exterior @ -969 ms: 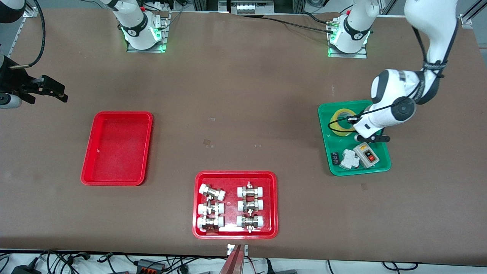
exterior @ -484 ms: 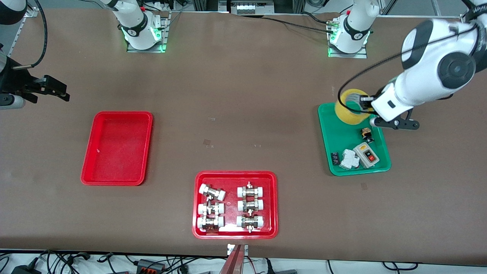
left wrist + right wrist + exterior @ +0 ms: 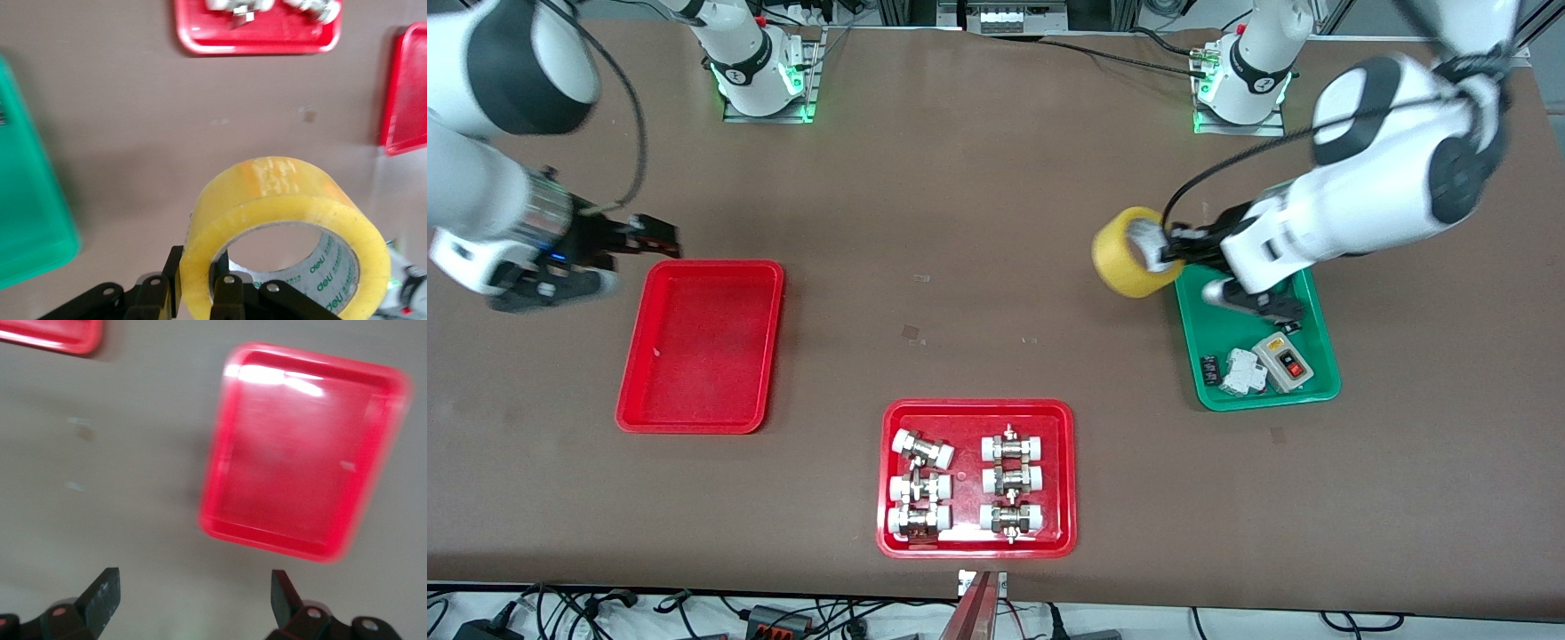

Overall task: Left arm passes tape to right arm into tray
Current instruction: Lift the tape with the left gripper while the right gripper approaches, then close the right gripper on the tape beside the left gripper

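The yellow tape (image 3: 1129,252) is a wide roll with a pale core. My left gripper (image 3: 1163,249) is shut on its wall and holds it in the air over the table beside the green tray (image 3: 1209,391). In the left wrist view the tape (image 3: 287,220) is pinched by one finger (image 3: 227,293) inside the ring and one outside. The plain red tray (image 3: 703,345) lies at the right arm's end of the table and holds nothing. My right gripper (image 3: 660,236) is open, in the air over the table just at that tray's rim; the right wrist view shows the tray (image 3: 303,450) past my right gripper (image 3: 193,593).
The green tray holds a switch box (image 3: 1282,362), a white part (image 3: 1243,372) and small dark parts. A red tray with white-capped metal fittings (image 3: 976,478) lies nearest the front camera, mid-table; it also shows in the left wrist view (image 3: 260,43).
My left gripper has lifted the tape out of the green tray and carried it toward mid-table. My right arm has swung in toward the plain red tray.
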You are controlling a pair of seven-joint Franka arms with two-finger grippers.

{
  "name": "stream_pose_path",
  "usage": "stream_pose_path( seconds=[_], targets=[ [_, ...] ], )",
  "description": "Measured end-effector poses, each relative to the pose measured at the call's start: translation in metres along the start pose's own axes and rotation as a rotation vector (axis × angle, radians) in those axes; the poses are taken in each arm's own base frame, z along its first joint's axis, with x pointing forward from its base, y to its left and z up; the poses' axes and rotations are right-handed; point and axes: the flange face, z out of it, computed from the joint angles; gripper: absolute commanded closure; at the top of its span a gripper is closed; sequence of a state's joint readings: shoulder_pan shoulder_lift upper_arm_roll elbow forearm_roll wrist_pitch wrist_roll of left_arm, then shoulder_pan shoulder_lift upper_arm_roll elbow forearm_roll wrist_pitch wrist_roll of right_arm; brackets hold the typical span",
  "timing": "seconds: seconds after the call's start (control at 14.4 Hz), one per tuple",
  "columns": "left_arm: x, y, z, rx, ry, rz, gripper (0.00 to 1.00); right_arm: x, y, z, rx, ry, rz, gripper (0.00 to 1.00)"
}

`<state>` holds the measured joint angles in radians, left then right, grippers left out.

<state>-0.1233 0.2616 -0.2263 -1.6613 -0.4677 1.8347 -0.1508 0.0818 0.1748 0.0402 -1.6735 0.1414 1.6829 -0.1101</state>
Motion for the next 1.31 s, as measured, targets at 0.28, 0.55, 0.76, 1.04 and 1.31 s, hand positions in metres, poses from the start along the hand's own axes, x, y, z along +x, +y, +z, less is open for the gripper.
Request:
stream_pose_path(
  seconds=[0.28,0.55,0.76,1.04,1.31],
  targets=[
    [0.025,0.070,0.079,-0.048,0.145,-0.006,1.00,0.032,-0.042,0.046,0.242,0.006,0.012,0.00],
    [0.046,0.105,0.152,-0.092,0.233,-0.010,0.99,0.049,-0.094,0.061,0.366,0.074,-0.046,0.00],
    [0.056,0.100,0.152,-0.100,0.261,-0.021,0.99,0.056,-0.124,0.065,0.492,0.116,-0.156,0.00],
    [0.058,0.106,0.165,-0.117,0.316,-0.023,0.99,0.077,-0.122,0.098,0.575,0.163,-0.255,0.00],
    [0.058,0.106,0.171,-0.115,0.313,-0.026,0.97,0.100,-0.145,0.117,0.635,0.199,-0.328,0.00]
  ],
)
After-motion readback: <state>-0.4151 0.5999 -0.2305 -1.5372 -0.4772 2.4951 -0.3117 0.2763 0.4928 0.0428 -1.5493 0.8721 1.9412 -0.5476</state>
